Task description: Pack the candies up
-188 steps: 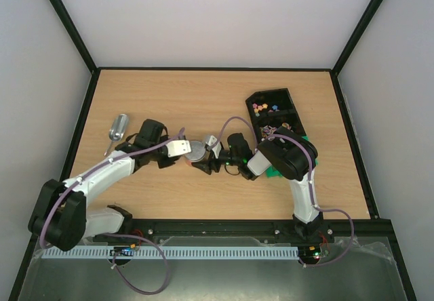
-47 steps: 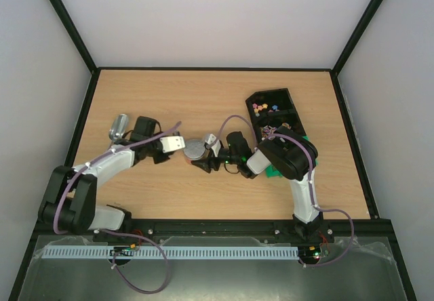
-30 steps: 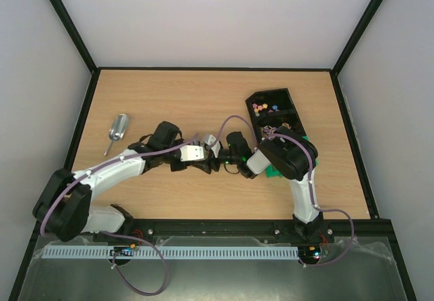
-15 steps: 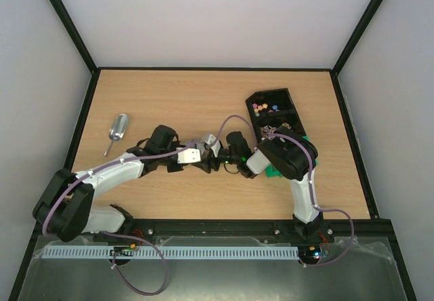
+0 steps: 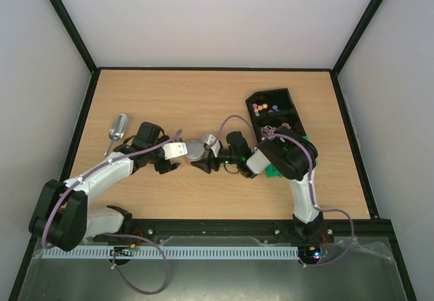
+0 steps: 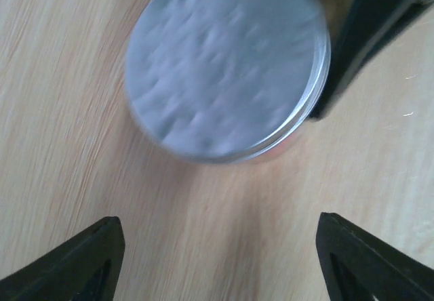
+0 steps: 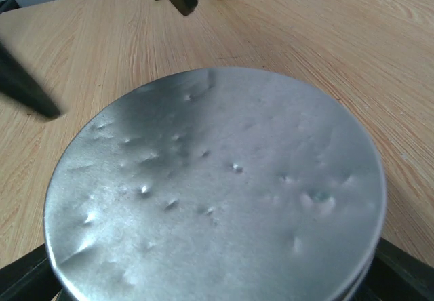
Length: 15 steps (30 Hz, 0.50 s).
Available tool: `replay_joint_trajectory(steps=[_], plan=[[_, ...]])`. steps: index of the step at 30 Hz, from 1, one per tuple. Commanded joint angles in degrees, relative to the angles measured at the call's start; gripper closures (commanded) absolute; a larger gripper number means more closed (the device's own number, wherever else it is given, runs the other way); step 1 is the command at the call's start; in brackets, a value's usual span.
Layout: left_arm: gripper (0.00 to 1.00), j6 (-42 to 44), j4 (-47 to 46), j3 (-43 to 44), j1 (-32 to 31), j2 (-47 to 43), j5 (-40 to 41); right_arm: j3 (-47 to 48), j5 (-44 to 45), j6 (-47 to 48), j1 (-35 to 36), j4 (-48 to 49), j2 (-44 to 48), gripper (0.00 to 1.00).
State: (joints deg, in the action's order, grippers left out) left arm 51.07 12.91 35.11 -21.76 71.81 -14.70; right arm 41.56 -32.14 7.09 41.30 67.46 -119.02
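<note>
A round tin with a dented silver lid stands on the table's middle. My right gripper is shut on the tin; its black fingers press the sides below the lid. My left gripper sits just left of the tin, open, with bare wood between its fingertips. In the left wrist view the lid lies ahead of the left gripper, apart from it. The candies, tiny bright pieces, lie in a black tray at the back right.
A metal scoop lies on the table at the far left, behind my left arm. Something green shows under my right arm. Dark frame rails border the table on all sides.
My left gripper was over the tin's lid with its jaws narrower. It has drawn back to the left and opened. The right gripper and tin have stayed put.
</note>
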Motion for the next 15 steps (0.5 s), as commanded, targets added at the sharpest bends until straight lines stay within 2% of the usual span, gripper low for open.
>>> replay_joint_trajectory(steps=[1,3,8,15], plan=[[0.07,-7.98,4.9,3.03,-3.63,-2.05,-6.78,-1.18,-1.6,-0.3,0.45,-4.62,-1.4,0.83],[0.04,-11.57,3.13,3.72,-5.8,-1.04,-6.43,-1.17,-1.53,-0.37,0.53,-4.62,-1.42,0.83],[0.05,-17.52,-0.74,7.2,-6.89,4.19,-3.82,-1.26,-1.52,-0.41,0.45,-4.53,-1.37,0.83],[0.07,-19.44,-2.27,10.52,-6.98,10.12,-3.29,-1.26,-1.51,-0.52,0.52,-4.42,-1.38,0.83]])
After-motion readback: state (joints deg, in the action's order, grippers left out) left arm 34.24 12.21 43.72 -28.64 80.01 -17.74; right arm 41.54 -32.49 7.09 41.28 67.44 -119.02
